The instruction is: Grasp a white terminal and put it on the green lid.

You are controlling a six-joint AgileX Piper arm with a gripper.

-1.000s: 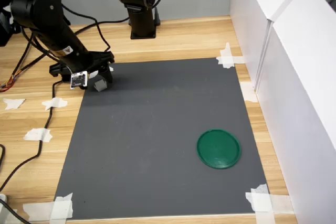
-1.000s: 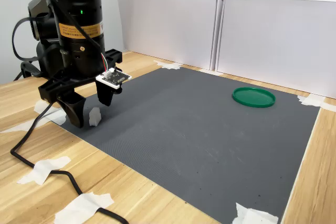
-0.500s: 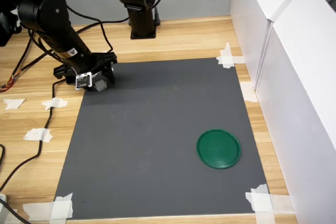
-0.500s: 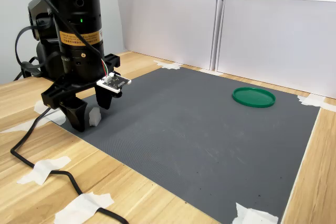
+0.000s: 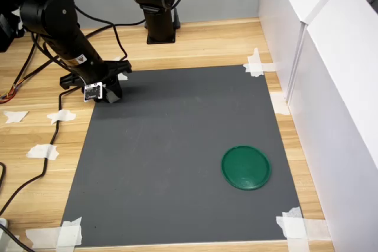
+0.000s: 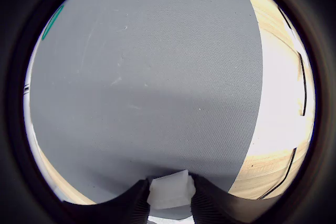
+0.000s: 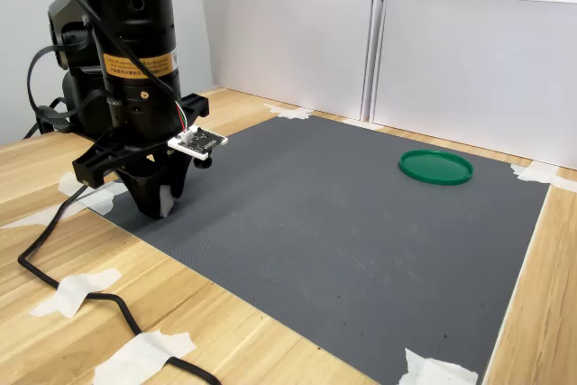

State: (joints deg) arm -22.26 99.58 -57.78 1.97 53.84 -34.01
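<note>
The white terminal (image 6: 169, 191) is a small pale block on the grey mat's corner, and the wrist view shows it pinched between my two dark fingers. My gripper (image 6: 168, 199) is shut on it. In both exterior views the gripper (image 5: 111, 94) (image 7: 160, 205) points straight down at that corner of the mat, its tips low on the surface. Only a sliver of the terminal (image 7: 166, 201) peeks out between the fingers in the second exterior view. The green lid (image 5: 246, 167) (image 7: 435, 167) lies flat far across the mat, with its edge (image 6: 52, 21) just showing in the wrist view.
The grey mat (image 5: 177, 146) is taped to a wooden table. Another arm's black base (image 5: 159, 10) stands at the back. White walls (image 5: 319, 57) close the first exterior view's right. Tape scraps (image 5: 42, 151) and a black cable (image 5: 50, 146) lie beside the mat.
The gripper came down over the white terminal, and its open fingers closed in from both sides until they pinch it.
</note>
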